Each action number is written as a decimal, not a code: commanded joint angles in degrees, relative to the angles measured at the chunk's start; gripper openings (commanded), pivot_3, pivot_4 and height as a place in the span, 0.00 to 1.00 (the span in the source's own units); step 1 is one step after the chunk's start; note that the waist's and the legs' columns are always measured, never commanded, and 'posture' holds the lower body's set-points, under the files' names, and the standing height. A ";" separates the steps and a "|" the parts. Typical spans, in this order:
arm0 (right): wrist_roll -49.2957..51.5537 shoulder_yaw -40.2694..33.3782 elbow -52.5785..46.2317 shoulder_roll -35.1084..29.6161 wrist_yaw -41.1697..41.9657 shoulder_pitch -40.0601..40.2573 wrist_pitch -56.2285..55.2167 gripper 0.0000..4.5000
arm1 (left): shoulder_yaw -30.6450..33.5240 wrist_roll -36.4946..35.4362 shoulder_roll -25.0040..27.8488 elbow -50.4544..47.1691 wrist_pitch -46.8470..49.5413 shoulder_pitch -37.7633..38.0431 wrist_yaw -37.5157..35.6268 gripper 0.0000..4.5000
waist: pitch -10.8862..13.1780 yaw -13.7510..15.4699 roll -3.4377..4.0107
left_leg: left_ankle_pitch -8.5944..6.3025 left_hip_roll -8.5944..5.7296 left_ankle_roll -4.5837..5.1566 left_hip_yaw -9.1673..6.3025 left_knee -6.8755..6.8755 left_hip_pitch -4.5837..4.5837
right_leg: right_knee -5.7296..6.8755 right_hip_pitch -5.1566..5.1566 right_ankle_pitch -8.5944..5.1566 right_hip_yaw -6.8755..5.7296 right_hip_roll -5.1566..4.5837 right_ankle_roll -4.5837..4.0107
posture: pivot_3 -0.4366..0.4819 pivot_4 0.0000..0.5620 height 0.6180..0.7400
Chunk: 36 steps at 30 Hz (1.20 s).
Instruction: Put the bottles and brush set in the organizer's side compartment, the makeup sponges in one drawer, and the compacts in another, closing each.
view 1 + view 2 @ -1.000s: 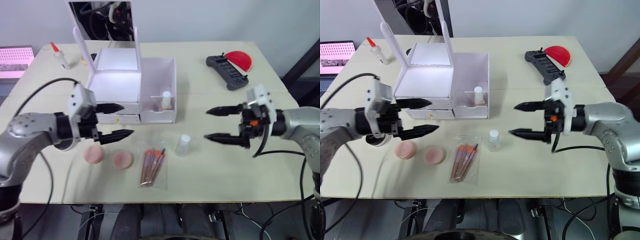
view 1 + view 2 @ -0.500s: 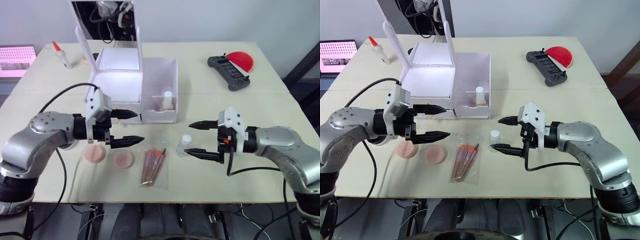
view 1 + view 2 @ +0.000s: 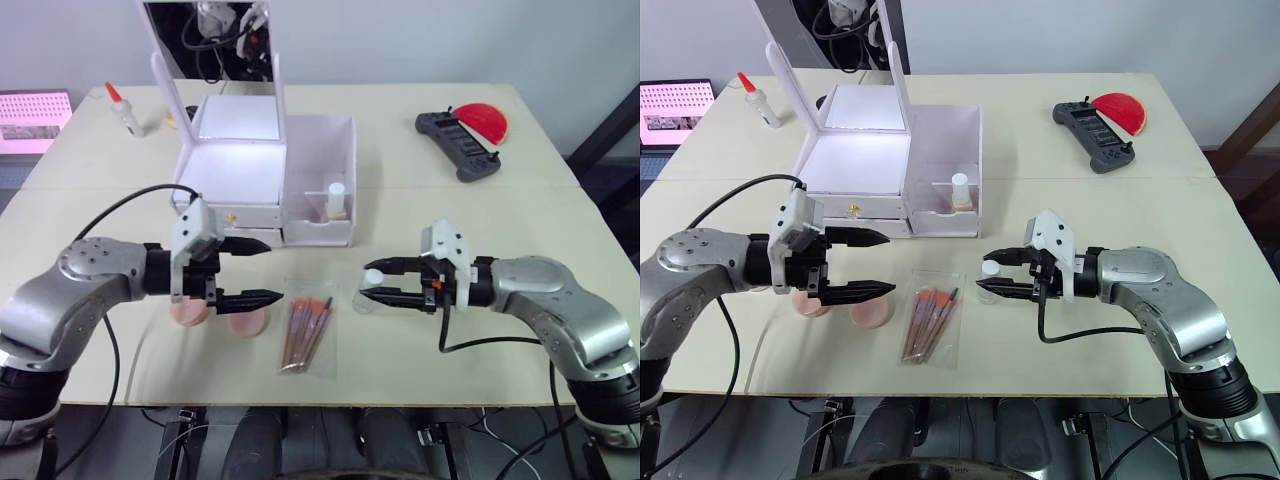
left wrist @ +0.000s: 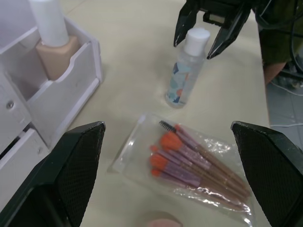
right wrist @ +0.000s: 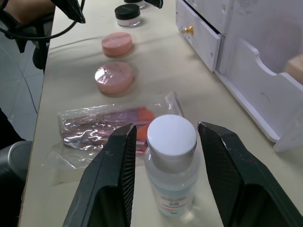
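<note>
A clear slim bottle (image 3: 368, 291) stands on the table between the fingers of my right gripper (image 3: 368, 283). The jaws are open on either side of its white cap, with gaps showing. The beige bottle (image 3: 336, 201) stands in the side compartment (image 3: 322, 165) of the white organizer (image 3: 236, 165). The brush set (image 3: 305, 331) lies flat in front. My left gripper (image 3: 272, 268) hovers open above two pink makeup sponges (image 5: 117, 43) (image 5: 113, 76). Two black-lidded compacts sit beyond them.
Both gold-knobbed drawers (image 3: 232, 216) look shut under the upright mirror lid (image 3: 205, 40). A red-tipped glue bottle (image 3: 120, 108) stands at the back left. A black controller (image 3: 455, 143) and a red half-disc (image 3: 482, 121) lie at the back right.
My right gripper has moved left and now straddles the clear bottle's cap. My left gripper has shifted slightly forward and down over the sponges.
</note>
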 commanded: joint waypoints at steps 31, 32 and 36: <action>-5.43 6.37 26.76 11.98 2.83 -39.87 -2.46 0.15 | 26.46 -1.99 -5.11 -12.33 -0.45 21.69 14.58 1.00 | 0.00 0.69 0.00 | 0.00 0.01 0.00 -0.01 -0.05 0.00 | -0.02 -0.06 0.02 -0.01 0.00 -0.02 | 0.48 0.27 1.00; -6.94 7.12 29.35 12.90 3.36 -40.47 -4.54 0.15 | 27.38 -2.27 -5.70 -13.58 -0.30 23.08 15.55 1.00 | 0.00 0.64 0.00 | 0.00 0.01 0.00 -0.02 -0.06 -0.01 | -0.01 -0.06 0.02 -0.01 0.00 -0.03 | 0.48 0.27 1.00; -10.73 8.74 38.23 16.45 5.50 -43.35 -10.34 0.15 | 31.25 -3.46 -7.95 -18.48 0.22 28.69 19.00 1.00 | 0.00 0.55 0.00 | 0.00 0.01 0.00 -0.01 -0.06 -0.02 | -0.02 -0.07 0.02 -0.01 0.00 -0.02 | 0.48 0.27 1.00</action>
